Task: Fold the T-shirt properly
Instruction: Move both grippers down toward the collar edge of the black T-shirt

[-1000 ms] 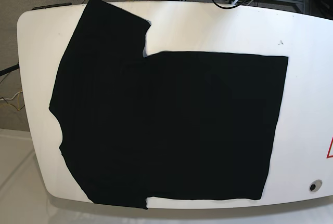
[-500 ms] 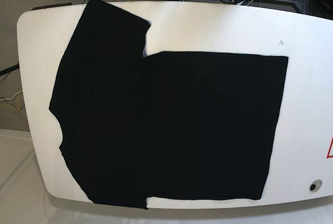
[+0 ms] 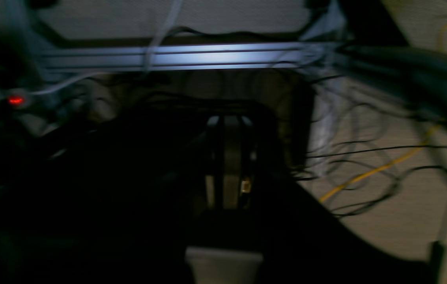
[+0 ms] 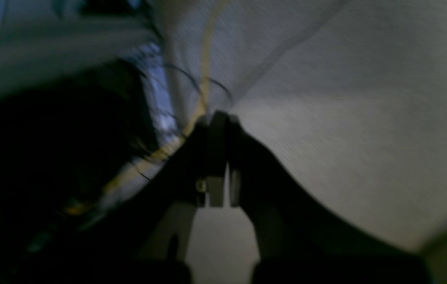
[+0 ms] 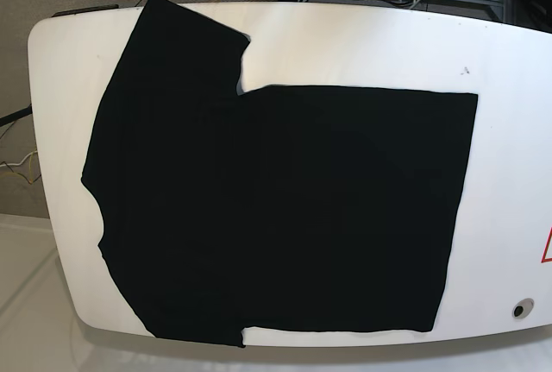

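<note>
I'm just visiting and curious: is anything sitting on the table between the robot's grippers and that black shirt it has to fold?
Nothing visible does. The T-shirt lies spread flat on the white table with nothing on it. Both arms are pulled back beyond the far edge; the left gripper and the right gripper are shut and empty.

One large plain black short-sleeved cloth T-shirt (image 5: 276,208) lies spread on one white rounded table (image 5: 509,130). One red triangular sticker (image 5: 547,247) sits at the table's three o'clock edge, and one small round grey grommet (image 5: 519,310) at four o'clock. Two closed grippers show, one per wrist view: the left gripper (image 3: 229,157) and the right gripper (image 4: 219,157).
</note>
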You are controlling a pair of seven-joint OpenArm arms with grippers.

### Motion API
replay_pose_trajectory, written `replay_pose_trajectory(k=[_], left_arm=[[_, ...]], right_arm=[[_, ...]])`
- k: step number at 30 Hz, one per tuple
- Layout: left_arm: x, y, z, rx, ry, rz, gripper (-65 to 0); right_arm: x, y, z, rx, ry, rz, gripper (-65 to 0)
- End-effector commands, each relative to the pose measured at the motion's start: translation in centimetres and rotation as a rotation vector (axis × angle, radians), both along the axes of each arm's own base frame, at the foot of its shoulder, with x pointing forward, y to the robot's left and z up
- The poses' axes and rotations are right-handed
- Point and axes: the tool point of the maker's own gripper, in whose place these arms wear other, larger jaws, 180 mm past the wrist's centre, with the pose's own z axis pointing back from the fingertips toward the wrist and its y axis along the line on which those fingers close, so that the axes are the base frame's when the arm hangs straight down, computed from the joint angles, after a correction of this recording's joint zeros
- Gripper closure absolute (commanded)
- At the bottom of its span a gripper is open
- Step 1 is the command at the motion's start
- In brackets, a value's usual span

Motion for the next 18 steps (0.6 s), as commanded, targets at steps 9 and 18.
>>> replay_pose_trajectory(k=[9,18], left_arm=[[-1.9,2.2,2.2,0.018,-0.042,0.013,0.0],[-3.1,3.6,4.7,0.016,-0.074,0.065,0.0]], right_arm=[[-4.6,-0.8,1.2,-0.008,0.045,-0.005,0.0],[-6.2,-1.5,3.4,-0.029,0.003,0.030,0.0]])
